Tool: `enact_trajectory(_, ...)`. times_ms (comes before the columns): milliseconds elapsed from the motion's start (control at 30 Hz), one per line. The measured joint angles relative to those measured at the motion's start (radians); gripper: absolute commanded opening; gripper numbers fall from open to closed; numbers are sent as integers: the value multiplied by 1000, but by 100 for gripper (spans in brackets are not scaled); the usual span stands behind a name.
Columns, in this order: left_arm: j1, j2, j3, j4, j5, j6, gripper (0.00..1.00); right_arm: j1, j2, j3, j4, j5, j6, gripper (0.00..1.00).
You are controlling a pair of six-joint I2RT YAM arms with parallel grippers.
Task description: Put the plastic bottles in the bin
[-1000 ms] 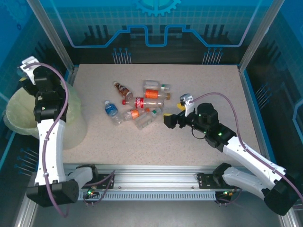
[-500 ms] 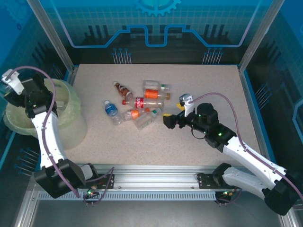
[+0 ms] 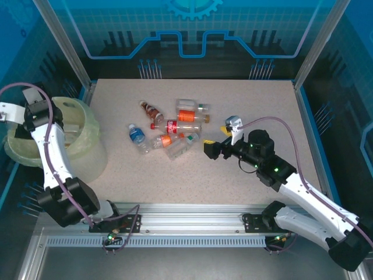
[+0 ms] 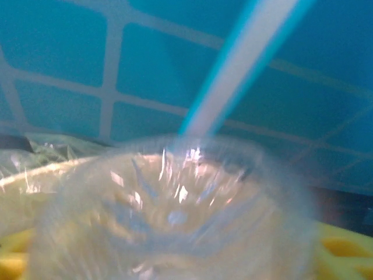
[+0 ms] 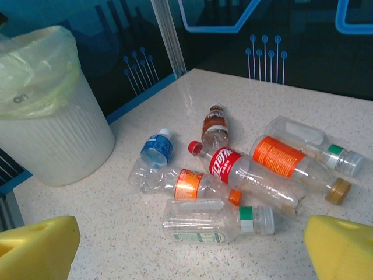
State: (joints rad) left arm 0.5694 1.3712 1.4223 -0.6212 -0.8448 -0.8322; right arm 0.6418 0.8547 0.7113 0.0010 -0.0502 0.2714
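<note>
As I hang over bin (image 3: pixel 91 154), L gripper (image 3: pixel 14 113): opening to drop clear bottle (image 4: pixel 175 221).
R gripper (image 3: pixel 213 149): wide open; nxt grab white-label bottle (image 5: pixel 204 220).

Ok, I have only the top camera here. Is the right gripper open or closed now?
Observer: Open. In the right wrist view the right gripper has its yellow fingers wide apart, holding nothing.
Operator: Which bottle lies nearest to it?
Observer: A clear bottle with a green band and white cap, lying on its side.
Operator: And what shows the left wrist camera?
Observer: A blurred clear bottle base, very close to the lens.
</note>
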Motion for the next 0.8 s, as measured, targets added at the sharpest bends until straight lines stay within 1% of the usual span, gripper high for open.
enact_trajectory(100, 5, 14, 6, -39, 11, -65, 95, 0, -25, -10, 0, 18, -1, 100)
enact_trajectory(167, 5, 13, 6, -46, 32, -87, 98, 0, -29, -13, -2, 23, -1, 100)
enact_trajectory(367, 5, -37, -2, -42, 105, -109, 99, 1, -30, -13, -1, 24, 0, 100)
enact_trajectory(533, -4, -107, -2, -23, 170, -78, 99, 1, -12, -14, -1, 24, 0, 100)
enact_trajectory(633, -52, -151, -6, 0, 205, -27, 99, 1, 10, -14, -1, 23, 5, 100)
enact_trajectory(800, -193, -211, -6, 31, 253, 72, 99, 2, 30, -14, -4, 23, 21, 100)
